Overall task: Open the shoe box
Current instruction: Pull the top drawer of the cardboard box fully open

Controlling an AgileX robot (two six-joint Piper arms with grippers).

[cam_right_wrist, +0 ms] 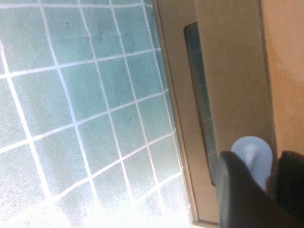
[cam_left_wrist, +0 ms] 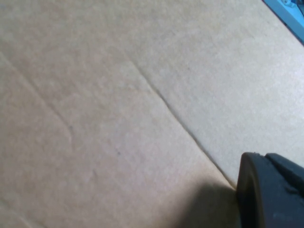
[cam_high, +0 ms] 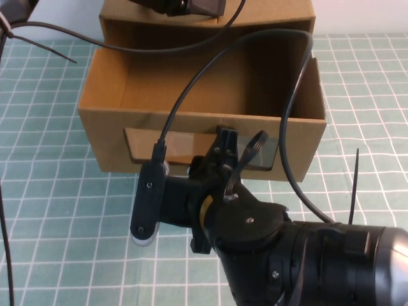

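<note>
Two cables [cam_high: 191, 83] crossing, right tool [cam_high: 224, 132] clamping shoe box [cam_high: 108, 137], left tool [cam_high: 182, 7] atop

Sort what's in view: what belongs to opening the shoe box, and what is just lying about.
Belongs to the job:
drawer of the shoe box, slid partly out
outer sleeve behind it
right gripper at the drawer's front panel
left gripper over the sleeve's top

Just lying about:
green grid mat
black cable tie beside the right arm

Bright, wrist cams blurry (glare on mat [cam_right_wrist: 71, 209])
</note>
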